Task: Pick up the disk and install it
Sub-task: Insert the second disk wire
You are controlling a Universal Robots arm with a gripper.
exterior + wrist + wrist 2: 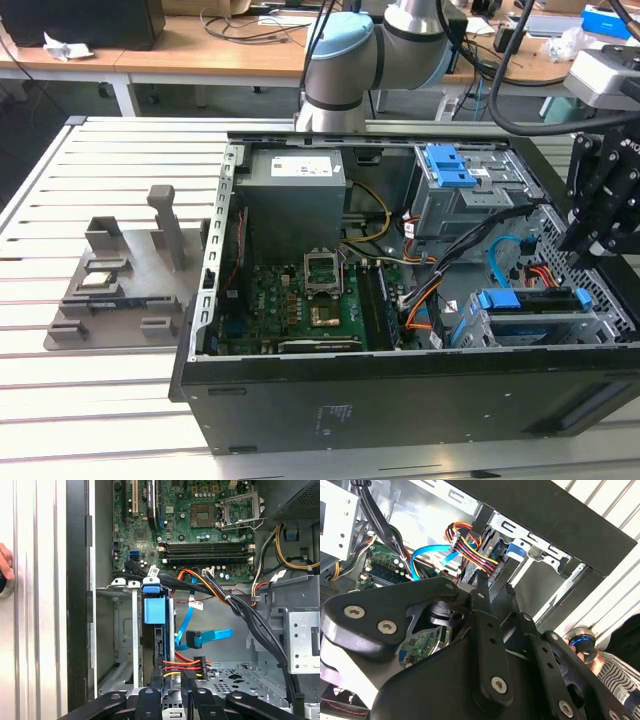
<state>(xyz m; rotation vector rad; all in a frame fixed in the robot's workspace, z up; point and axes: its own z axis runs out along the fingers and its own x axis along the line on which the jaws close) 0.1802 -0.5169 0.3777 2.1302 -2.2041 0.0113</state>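
An open computer case [400,400] lies on its side on a slatted table [120,400], its inside facing up. In the exterior view the disk [530,300] sits on edge in the metal drive cage [545,325] at the near right corner of the case, seen as a blue rail with a dark slab under it. Its long axis runs from the exterior view's left to its right, roughly along the case's near wall, and its blue tab end points toward the exterior view's left, toward the green circuit board [300,305].

In the first wrist view the disk [155,625] stands in the cage slot as a narrow blue strip, with the broad blue tab at the end nearer the circuit board [200,525]. A bundle of red, yellow and black wires [182,666] ends in a plug beside the disk's other end, and a light blue flat cable [200,635] lies just beside it.

The gripper [600,225] hangs over the right end of the case, above the cage and apart from the disk. In the first wrist view its black fingers [150,700] stand near each other with a narrow gap, and nothing shows between them; whether they are fully closed I cannot tell.

A grey stand [125,280] with upright posts rests on the table at the exterior view's left, close beside the case. A person's hand [5,562] holds a round black device beside the case.
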